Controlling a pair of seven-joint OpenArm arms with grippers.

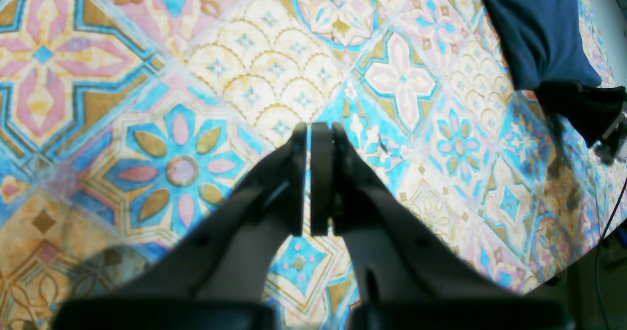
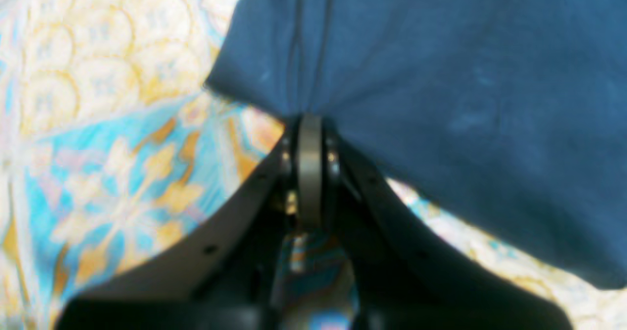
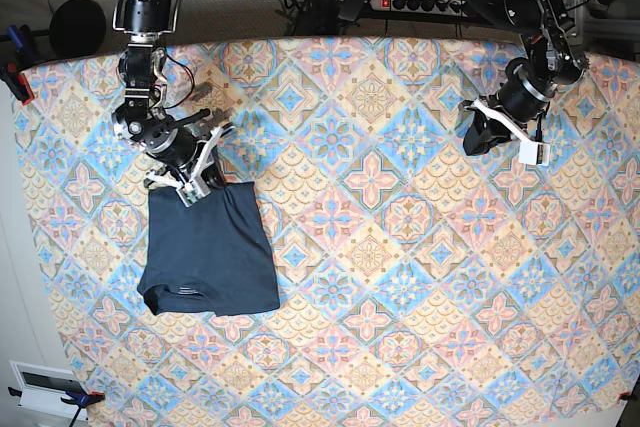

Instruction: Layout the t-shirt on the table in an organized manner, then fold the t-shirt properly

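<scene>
The dark navy t-shirt point(image 3: 210, 247) lies folded into a compact rectangle on the left part of the table point(image 3: 400, 297). At the shirt's far edge my right gripper point(image 3: 195, 190) is shut. In the right wrist view the t-shirt point(image 2: 441, 100) fills the upper right, and its hem runs into the right gripper point(image 2: 309, 120), with creases converging on the tips. Over the table's far right side, away from the shirt, my left gripper point(image 3: 476, 139) hangs. The left wrist view shows the left gripper point(image 1: 309, 127) shut on nothing above the patterned table point(image 1: 274, 75), with the t-shirt point(image 1: 534, 31) at top right.
A power strip with cables point(image 3: 420, 2) lies beyond the table's back edge. A dark round object point(image 3: 75, 27) sits off the back left corner. The table edge point(image 1: 578, 266) and a thin cable show at lower right in the left wrist view.
</scene>
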